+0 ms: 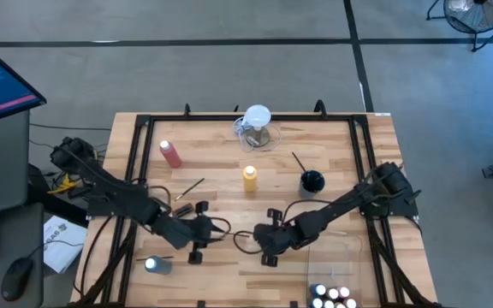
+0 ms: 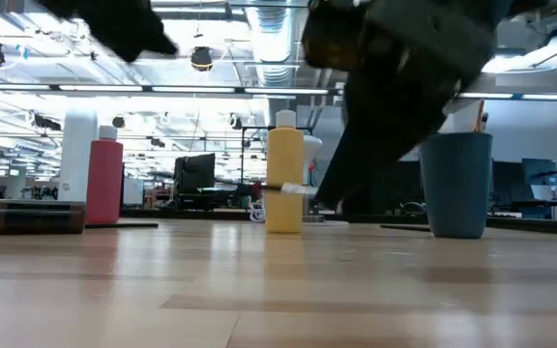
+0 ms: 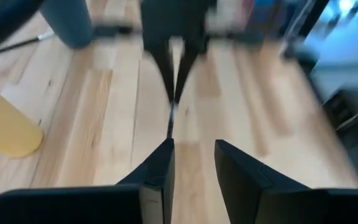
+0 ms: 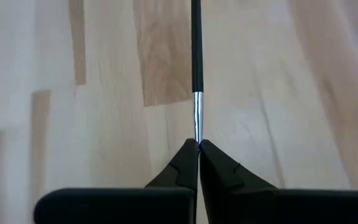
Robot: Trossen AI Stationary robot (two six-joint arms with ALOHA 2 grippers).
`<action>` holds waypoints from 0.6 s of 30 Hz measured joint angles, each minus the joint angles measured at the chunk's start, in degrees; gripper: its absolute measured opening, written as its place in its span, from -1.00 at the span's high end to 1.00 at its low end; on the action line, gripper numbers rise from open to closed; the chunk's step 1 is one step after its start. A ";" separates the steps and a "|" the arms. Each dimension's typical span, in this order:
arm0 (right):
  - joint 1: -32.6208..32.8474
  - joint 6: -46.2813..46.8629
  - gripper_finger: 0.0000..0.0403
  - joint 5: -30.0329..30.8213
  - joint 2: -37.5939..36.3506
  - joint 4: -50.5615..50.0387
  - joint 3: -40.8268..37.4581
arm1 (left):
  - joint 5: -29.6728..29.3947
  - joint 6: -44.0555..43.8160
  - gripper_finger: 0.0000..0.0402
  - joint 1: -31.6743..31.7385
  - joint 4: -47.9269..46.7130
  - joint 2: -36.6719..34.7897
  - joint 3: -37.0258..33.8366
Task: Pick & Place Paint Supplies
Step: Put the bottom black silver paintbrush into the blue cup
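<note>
1. In the right wrist view the right gripper (image 4: 198,144) has its fingers pinched together on the silver ferrule of a thin dark paintbrush (image 4: 196,56), whose black handle runs straight away from the fingertips toward the top of the frame, above the wooden table (image 4: 73,124).
2. In the left wrist view the left gripper (image 3: 194,146) shows its fingers a narrow gap apart with nothing between them; the brush lies just beyond their tips at the centre, gripped by the other arm's closed fingers higher in the frame.
3. In the high view both grippers meet low in the centre of the frame, left gripper (image 1: 215,228) facing right gripper (image 1: 264,237), close together but apart.
4. At the bottom right edge white-capped paint bottles (image 1: 332,297) sit in a cluster.
5. Below the left arm, at lower left, a small bottle (image 1: 156,264) lies on the table.
6. Farther up, another paintbrush (image 1: 190,187) lies left of centre; a yellow squeeze bottle (image 1: 250,178) stands at centre, a dark cup (image 1: 311,181) to its right.
7. A pink-red squeeze bottle (image 1: 170,153) stands upper left; a white-headed, lamp-like device stands at the top centre.
</note>
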 joint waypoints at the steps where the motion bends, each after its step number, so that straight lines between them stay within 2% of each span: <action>1: 0.02 2.31 1.00 0.65 -0.85 -0.96 0.00 | 0.15 0.67 0.55 0.11 0.02 1.59 -0.01; 5: 0.00 9.80 1.00 4.44 -4.71 -5.04 0.12 | -3.12 6.43 0.51 -0.27 0.04 6.74 0.35; 11: 0.00 16.53 1.00 4.47 -6.28 -15.89 3.04 | -14.65 15.66 0.37 -1.27 0.03 10.80 1.51; 15: 0.08 18.08 1.00 4.47 -5.78 -20.83 6.08 | -24.22 22.94 0.22 -1.76 0.08 12.26 2.36; 18: 0.31 17.74 1.00 4.69 -5.78 -20.19 6.88 | -25.82 25.60 0.12 -0.60 0.30 12.61 2.55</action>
